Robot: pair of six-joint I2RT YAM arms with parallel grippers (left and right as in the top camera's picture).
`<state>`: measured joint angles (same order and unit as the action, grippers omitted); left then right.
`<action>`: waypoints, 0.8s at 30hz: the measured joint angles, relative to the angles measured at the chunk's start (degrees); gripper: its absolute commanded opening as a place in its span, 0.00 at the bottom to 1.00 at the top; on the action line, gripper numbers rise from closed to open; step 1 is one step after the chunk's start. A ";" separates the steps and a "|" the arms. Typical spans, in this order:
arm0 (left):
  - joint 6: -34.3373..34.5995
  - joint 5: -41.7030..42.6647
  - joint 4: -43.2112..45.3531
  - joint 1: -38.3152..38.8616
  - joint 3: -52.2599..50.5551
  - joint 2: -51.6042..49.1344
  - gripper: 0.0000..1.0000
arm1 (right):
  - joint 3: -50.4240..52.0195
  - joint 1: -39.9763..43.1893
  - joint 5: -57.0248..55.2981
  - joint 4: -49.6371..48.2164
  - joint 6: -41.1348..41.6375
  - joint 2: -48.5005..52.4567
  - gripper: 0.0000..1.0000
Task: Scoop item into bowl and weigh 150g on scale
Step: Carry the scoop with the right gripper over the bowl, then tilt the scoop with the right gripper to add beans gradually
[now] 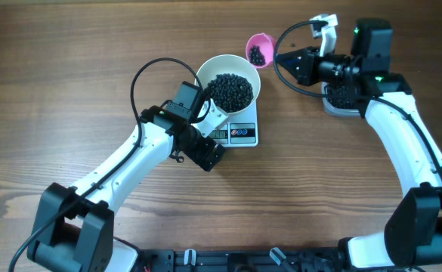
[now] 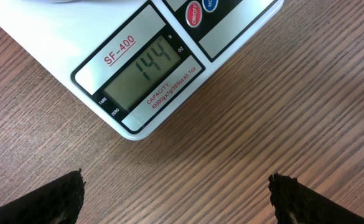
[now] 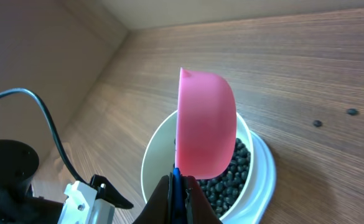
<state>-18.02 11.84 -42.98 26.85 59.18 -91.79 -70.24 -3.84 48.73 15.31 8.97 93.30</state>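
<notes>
The white bowl (image 1: 205, 75) stands on the scale (image 1: 247, 134), heaped with black beans (image 1: 230, 91). In the left wrist view the scale's display (image 2: 145, 70) reads 144. My left gripper (image 1: 204, 128) hangs open and empty at the scale's front left corner, its fingertips (image 2: 66, 193) wide apart over bare wood. My right gripper (image 3: 180, 186) is shut on the blue handle of the pink scoop (image 1: 260, 50). The scoop is held just past the bowl's upper right rim with a few beans in it. From the right wrist the scoop (image 3: 206, 124) shows in front of the bowl (image 3: 157, 155).
A clear tub (image 1: 340, 97) of beans sits under my right arm. Two loose beans (image 3: 317, 123) lie on the wood beyond the bowl. The left arm's cable (image 1: 141, 75) loops beside the bowl.
</notes>
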 measured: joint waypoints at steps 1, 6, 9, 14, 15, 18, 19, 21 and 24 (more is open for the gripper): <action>0.00 0.00 0.00 0.00 0.00 0.00 1.00 | 0.00 -0.68 -0.24 -0.02 -0.24 0.02 0.04; 0.00 0.00 0.00 0.00 0.00 0.00 1.00 | 0.00 -4.11 -0.83 -0.22 -4.20 0.61 0.04; -0.02 0.00 0.00 0.00 0.00 0.00 1.00 | 0.00 -4.87 -0.92 -0.31 -9.40 0.61 0.04; 0.00 0.00 0.00 0.00 0.00 0.00 1.00 | 0.00 -5.03 -1.22 -0.37 -19.63 0.61 0.04; -0.02 0.00 0.00 0.00 0.00 0.00 1.00 | 0.00 -5.03 -1.22 -0.39 -20.87 0.61 0.04; -0.02 0.00 0.00 0.00 0.00 0.00 1.00 | 0.00 -5.03 -1.22 -0.42 -26.71 0.61 0.04; -0.02 0.00 0.00 0.00 0.00 0.00 1.00 | -0.02 -5.03 -1.25 -0.42 -28.70 0.61 0.04; 0.00 0.00 0.00 0.00 0.00 0.00 1.00 | -0.07 -5.03 -1.70 -0.42 -31.26 0.61 0.04; -0.02 0.00 0.00 0.00 0.00 0.00 1.00 | -0.31 -5.22 -3.41 -0.46 -36.26 0.55 0.04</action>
<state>-18.04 11.84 -42.98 26.85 59.18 -91.79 -70.54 -9.06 45.32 14.85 -27.29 93.84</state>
